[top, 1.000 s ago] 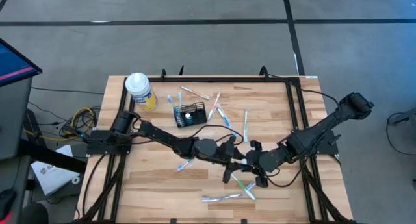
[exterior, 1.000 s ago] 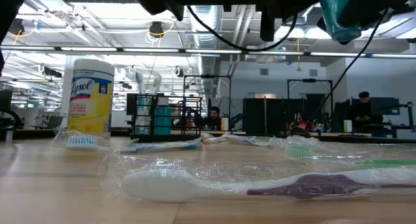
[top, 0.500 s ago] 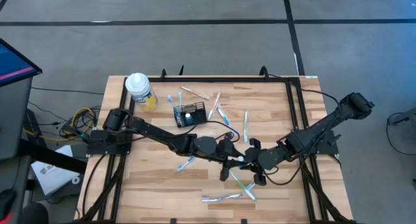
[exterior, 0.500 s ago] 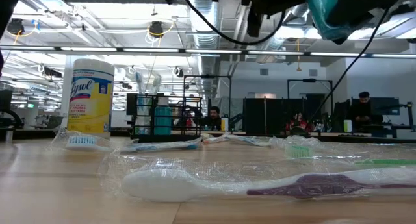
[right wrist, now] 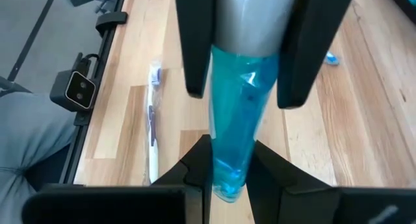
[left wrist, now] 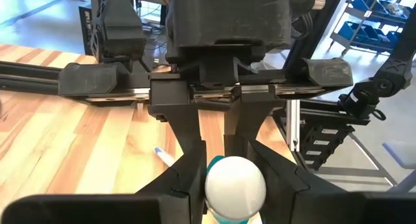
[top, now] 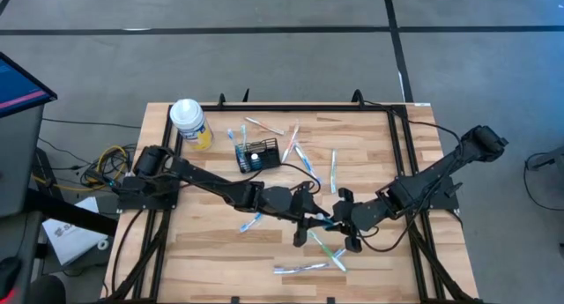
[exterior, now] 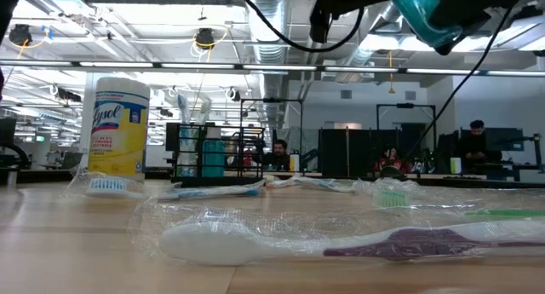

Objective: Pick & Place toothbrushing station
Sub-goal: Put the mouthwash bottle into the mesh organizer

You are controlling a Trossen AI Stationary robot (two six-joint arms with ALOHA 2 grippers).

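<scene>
Grippers (top: 328,223) midtable; canister (exterior: 117,128) "Lysol"

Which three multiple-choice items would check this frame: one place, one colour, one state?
1. Where is the black mesh caddy?
A. On the table, near the yellow canister
B. In the right tool
C. On the floor

2. What colour is the tube held between the two tools?
A. Red
B. Translucent blue
C. Black

3. What is the right tool's state?
A. Open, empty
B. Shut on the tube
C. Out of view

Key:
1 A: the caddy stands on the table close to the canister.
2 B: the tube shows blue.
3 B: the right tool clamps the tube, whose capped end the left tool grips.
</scene>
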